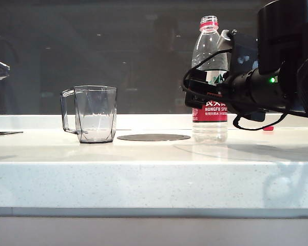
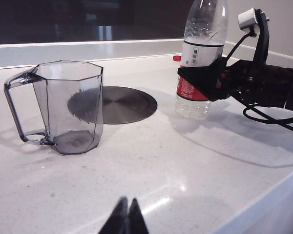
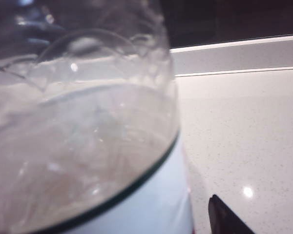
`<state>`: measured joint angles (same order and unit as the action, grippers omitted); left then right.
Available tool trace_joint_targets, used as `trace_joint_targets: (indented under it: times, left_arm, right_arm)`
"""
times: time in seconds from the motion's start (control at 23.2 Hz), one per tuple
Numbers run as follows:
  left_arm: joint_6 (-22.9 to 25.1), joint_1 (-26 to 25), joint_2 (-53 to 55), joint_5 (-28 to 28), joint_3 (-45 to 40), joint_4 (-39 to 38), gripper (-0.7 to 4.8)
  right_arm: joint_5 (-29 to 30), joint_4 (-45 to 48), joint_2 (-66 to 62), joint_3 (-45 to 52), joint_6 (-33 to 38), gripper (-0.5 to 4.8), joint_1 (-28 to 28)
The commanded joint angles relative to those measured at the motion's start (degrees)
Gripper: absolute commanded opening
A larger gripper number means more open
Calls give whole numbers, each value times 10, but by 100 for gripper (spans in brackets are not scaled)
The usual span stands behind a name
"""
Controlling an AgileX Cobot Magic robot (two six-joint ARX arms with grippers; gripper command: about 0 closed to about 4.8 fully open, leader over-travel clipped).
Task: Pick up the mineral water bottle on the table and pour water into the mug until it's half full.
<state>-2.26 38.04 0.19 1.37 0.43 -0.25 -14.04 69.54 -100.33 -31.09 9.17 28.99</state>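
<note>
The right arm is reaching in level from the right side of the exterior view, its black wrist trailing looped cables. The right gripper (image 1: 201,92) is standing with its jaws spread wide. The left gripper (image 2: 126,217) is hanging low, its two dark fingertips pressed together, pointing forward.

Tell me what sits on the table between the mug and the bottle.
Only the dark disc set flush in the table lies between mug and bottle, seen in the exterior view.
</note>
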Motion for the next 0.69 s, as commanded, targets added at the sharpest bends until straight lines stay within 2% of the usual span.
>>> trace_joint_targets:
  times: [0.04,0.26,0.3,0.35,0.52,0.56,0.6,0.69]
  left_arm:
    - [2,-1,0,-1,1,3,-4]
    - [2,-1,0,-1,1,3,-4]
    - [2,-1,0,-1,1,3,-4]
    - [2,-1,0,-1,1,3,-4]
    - [2,-1,0,-1,1,3,-4]
    - [2,-1,0,-1,1,3,-4]
    - [2,-1,0,-1,1,3,-4]
    - [2,-1,0,-1,1,3,-4]
  right_arm:
    - [-2,10,2,-3,-2,479,1]
    - [-2,10,2,-3,-2,479,1]
    - [-2,10,2,-3,-2,473,1]
    - [-2,10,2,-3,-2,432,1]
    - [-2,10,2,-3,-2,426,1]
    - [-2,10,2,-3,-2,407,1]
    - [-2,10,2,-3,-2,362,1]
    - [-2,10,2,-3,-2,336,1]
